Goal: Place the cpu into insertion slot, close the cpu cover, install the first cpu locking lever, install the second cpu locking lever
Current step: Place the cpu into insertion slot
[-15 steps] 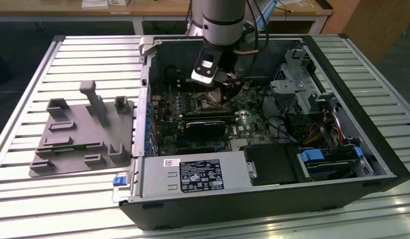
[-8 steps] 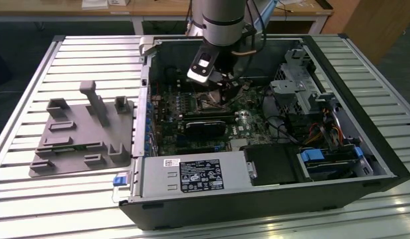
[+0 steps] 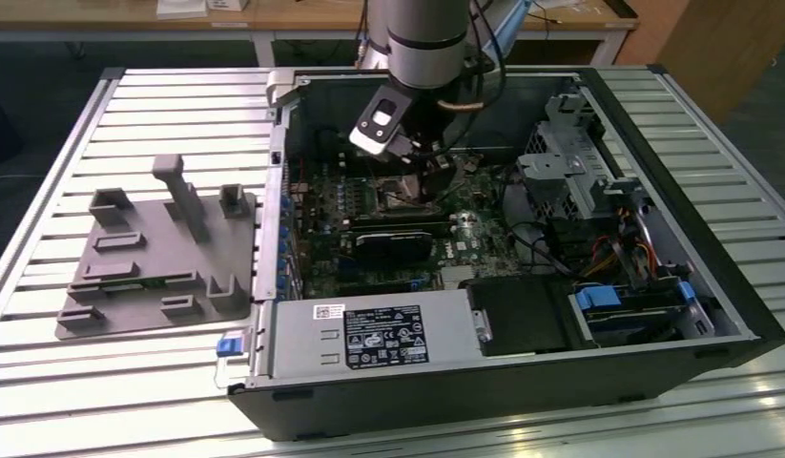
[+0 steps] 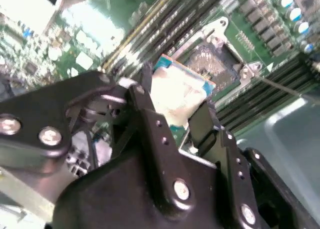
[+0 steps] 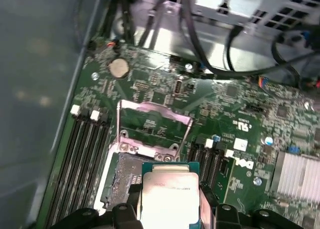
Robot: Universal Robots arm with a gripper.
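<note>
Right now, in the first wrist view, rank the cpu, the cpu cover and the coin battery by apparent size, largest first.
cpu cover and cpu: look about alike, and the cpu is nearer the camera, so no ranking between them.
Smallest: coin battery.

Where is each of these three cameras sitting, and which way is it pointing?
Exterior view: off the arm, above the slatted table, looking down into the open computer case; shows the arm and tool.
First wrist view: on the wrist, looking past the tool at the motherboard and open cpu cover; fingertips show.
Second wrist view: on the wrist, close behind the tool's black fingers.
Both wrist views share the cpu held in the tool beside the insertion slot.
</note>
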